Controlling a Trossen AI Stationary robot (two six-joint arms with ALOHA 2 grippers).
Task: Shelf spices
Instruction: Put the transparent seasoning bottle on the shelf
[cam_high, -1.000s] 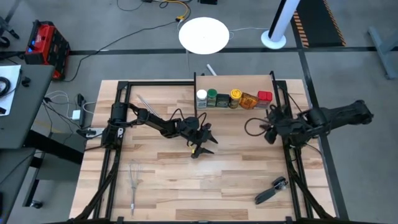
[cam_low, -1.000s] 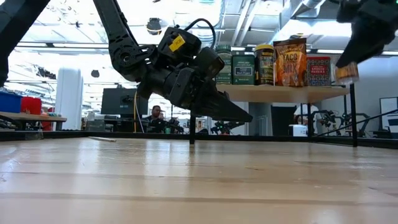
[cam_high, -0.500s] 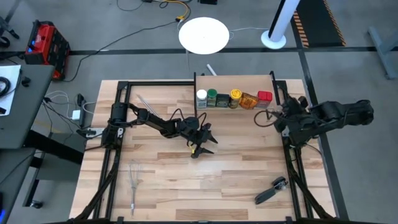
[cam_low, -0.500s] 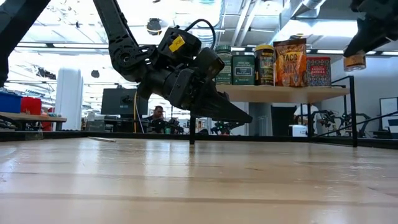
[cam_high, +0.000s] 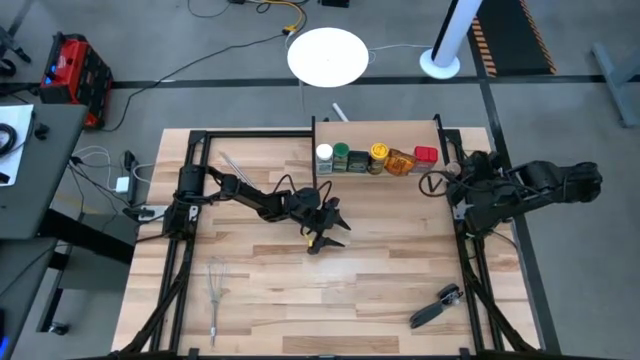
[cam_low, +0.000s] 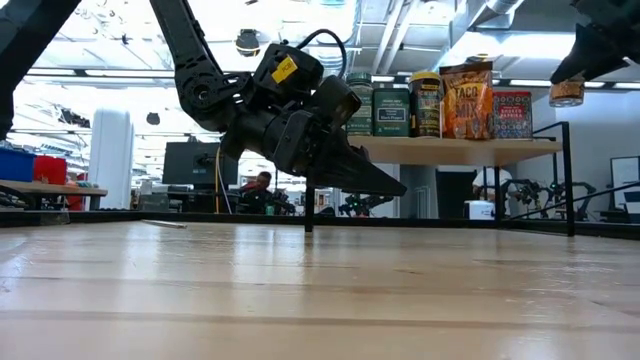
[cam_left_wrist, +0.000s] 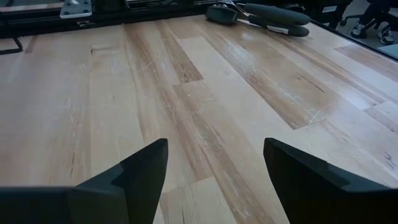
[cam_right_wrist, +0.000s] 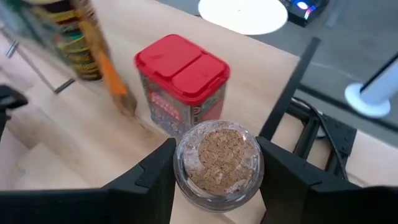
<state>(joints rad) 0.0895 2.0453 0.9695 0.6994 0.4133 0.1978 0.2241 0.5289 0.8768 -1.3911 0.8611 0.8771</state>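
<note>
The left gripper (cam_left_wrist: 214, 177) is seen with its two dark fingers (cam_left_wrist: 140, 177) spread apart and nothing held between them, above a bare stretch of the wood-plank table (cam_left_wrist: 186, 93). A black-handled tool (cam_left_wrist: 261, 12) is seen lying on the table well beyond the fingers, toward one o'clock from the gripper. Bits of black frame (cam_left_wrist: 12, 45) are visible at the table's far edge toward eleven o'clock.

We see red-lidded square tin (cam_right_wrist: 181, 81) | clear round jar of brown granules (cam_right_wrist: 217, 163) | pale striped wood-plank table (cam_left_wrist: 186, 99)
</note>
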